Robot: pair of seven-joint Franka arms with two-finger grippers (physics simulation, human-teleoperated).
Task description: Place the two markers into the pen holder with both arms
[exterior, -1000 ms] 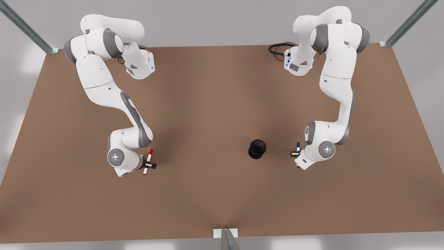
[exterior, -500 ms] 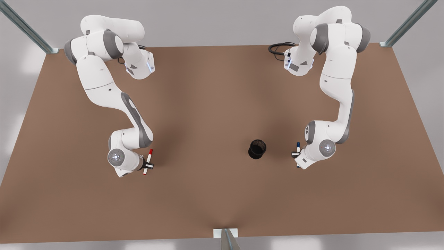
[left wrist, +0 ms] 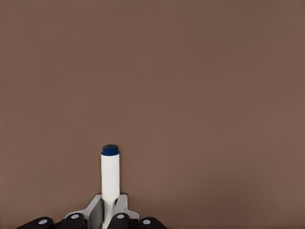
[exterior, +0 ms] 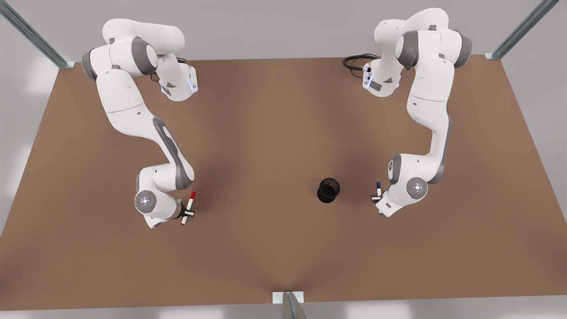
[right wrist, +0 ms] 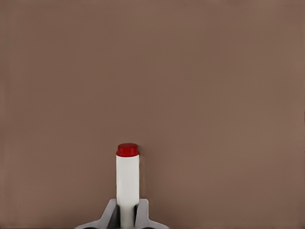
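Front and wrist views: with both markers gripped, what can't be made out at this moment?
- Blue marker: in the front view the left gripper and wrist cover most of its barrel.
- Red marker: in the right wrist view its lower end is cut off by the picture edge, behind the right gripper.
- Pen holder: its inside is too dark to read.
- Whether either marker is off the table.

Left claw (exterior: 377, 198) clamped low, right claw (exterior: 187, 214) clamped low
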